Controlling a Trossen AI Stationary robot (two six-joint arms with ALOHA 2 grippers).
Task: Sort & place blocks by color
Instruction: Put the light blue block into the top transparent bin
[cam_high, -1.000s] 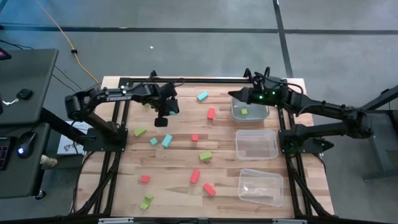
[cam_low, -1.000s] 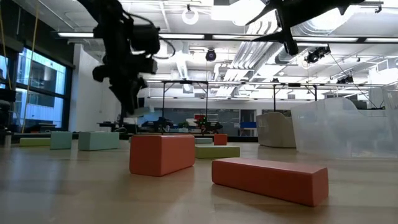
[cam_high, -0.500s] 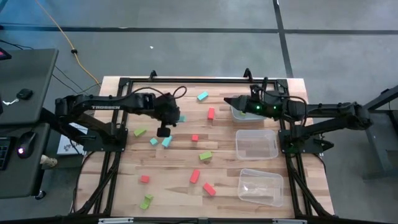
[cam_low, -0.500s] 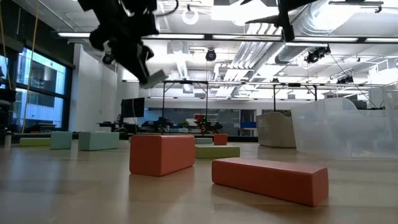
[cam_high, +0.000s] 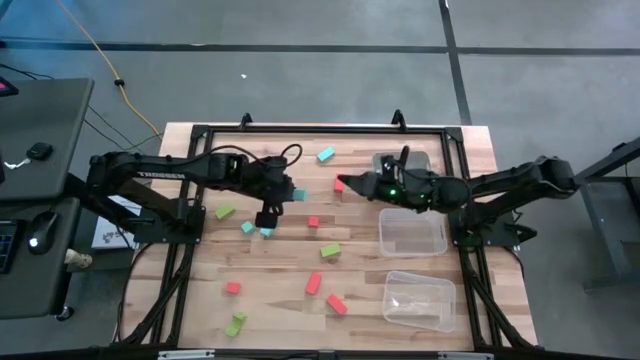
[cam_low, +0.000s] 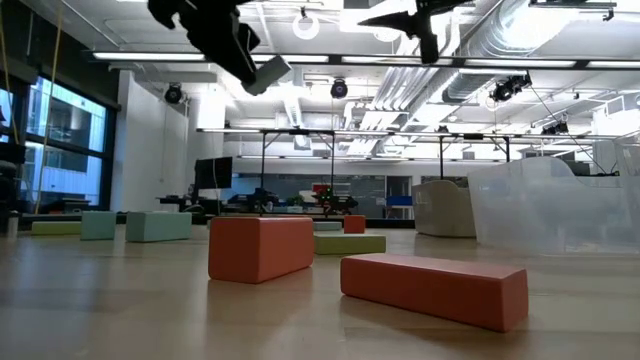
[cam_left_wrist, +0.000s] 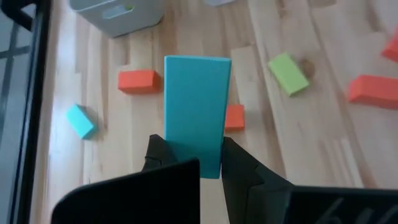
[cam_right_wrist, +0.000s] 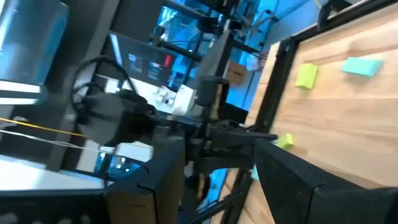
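The left gripper (cam_left_wrist: 191, 163) was clamped on a light blue bar (cam_left_wrist: 195, 112), held above the table's (cam_high: 290, 270) left-centre. The right gripper (cam_high: 343, 184) hung with fingers apart and nothing between them, over the table's middle, just beside a red block (cam_high: 339, 181). Other blocks lay scattered on the wood; 1 green block (cam_left_wrist: 120, 11) sat in the far clear bin (cam_high: 418, 159).

Left gripper (cam_left_wrist: 193, 163) has lifted a blue block (cam_left_wrist: 196, 106); right arm reached inward.
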